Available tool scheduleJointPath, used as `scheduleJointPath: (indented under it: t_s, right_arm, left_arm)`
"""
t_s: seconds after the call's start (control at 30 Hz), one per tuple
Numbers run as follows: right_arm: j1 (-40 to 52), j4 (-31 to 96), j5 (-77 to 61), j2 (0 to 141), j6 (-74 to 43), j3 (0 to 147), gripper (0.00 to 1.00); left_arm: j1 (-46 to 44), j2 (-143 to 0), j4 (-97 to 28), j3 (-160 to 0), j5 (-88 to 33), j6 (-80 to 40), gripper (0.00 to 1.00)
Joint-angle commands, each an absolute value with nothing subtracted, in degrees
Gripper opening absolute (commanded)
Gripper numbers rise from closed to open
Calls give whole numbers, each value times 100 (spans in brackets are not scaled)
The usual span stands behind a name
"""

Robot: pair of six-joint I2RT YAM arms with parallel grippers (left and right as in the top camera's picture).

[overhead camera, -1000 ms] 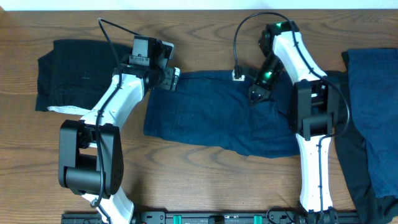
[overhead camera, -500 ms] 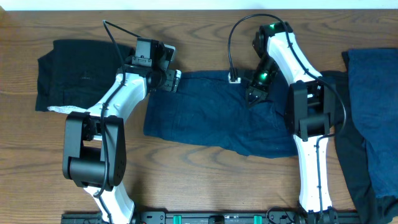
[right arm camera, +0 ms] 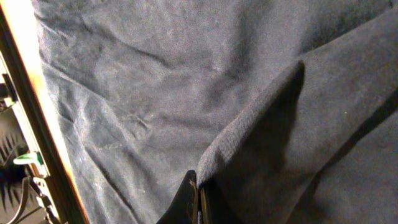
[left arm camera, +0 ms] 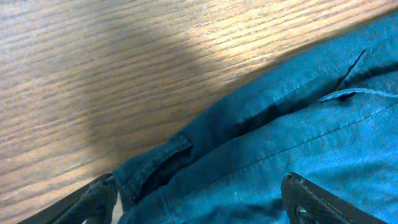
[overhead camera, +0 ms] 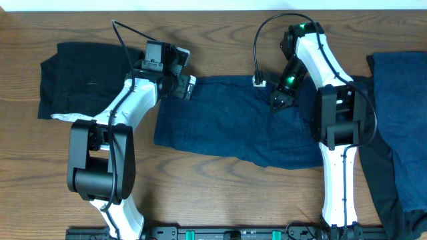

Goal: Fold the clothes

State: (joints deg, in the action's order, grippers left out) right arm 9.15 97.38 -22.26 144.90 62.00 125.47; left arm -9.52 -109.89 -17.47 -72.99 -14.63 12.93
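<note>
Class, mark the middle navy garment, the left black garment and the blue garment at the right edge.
middle navy garment (overhead camera: 227,130): overhead view, its flat centre.
left black garment (overhead camera: 77,80): overhead view, its centre.
right blue garment (overhead camera: 400,107): overhead view, its upper panel.

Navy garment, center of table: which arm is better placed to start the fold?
Right, probably. The right gripper is shut, pinching a ridge of the navy garment near its far edge. The left gripper is open over a waistband corner, holding nothing.
</note>
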Motion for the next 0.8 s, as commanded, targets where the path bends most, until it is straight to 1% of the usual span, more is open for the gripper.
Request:
scheduleJointPath:
  t_s: [0.0, 0.2, 0.37, 0.53, 0.67, 0.77]
  right_arm:
    - [895, 9706, -2252, 14534, 6259, 12599, 1]
    - [895, 9649, -2252, 14534, 6259, 12599, 1]
    - [895, 9642, -2252, 14534, 6259, 12599, 1]
    - [895, 9642, -2252, 14534, 6261, 12599, 1]
    - [895, 9642, -2252, 14534, 6261, 12599, 1]
    - [895, 9642, -2252, 14534, 6261, 12599, 1]
  left_arm:
    - [-829, -11104, -1745, -7260, -1391, 1603, 87]
    - [-499, -11216, -1846, -7260, -1634, 1605, 87]
    - [-360, -11225, -1973, -7258, -2362, 1605, 87]
    - [-370, -11338, -2023, -7258, -2381, 1608, 86]
    - [-370, -11566, -2099, -7258, -2381, 1605, 76]
    - [-364, -11548, -2222, -7260, -2381, 1605, 76]
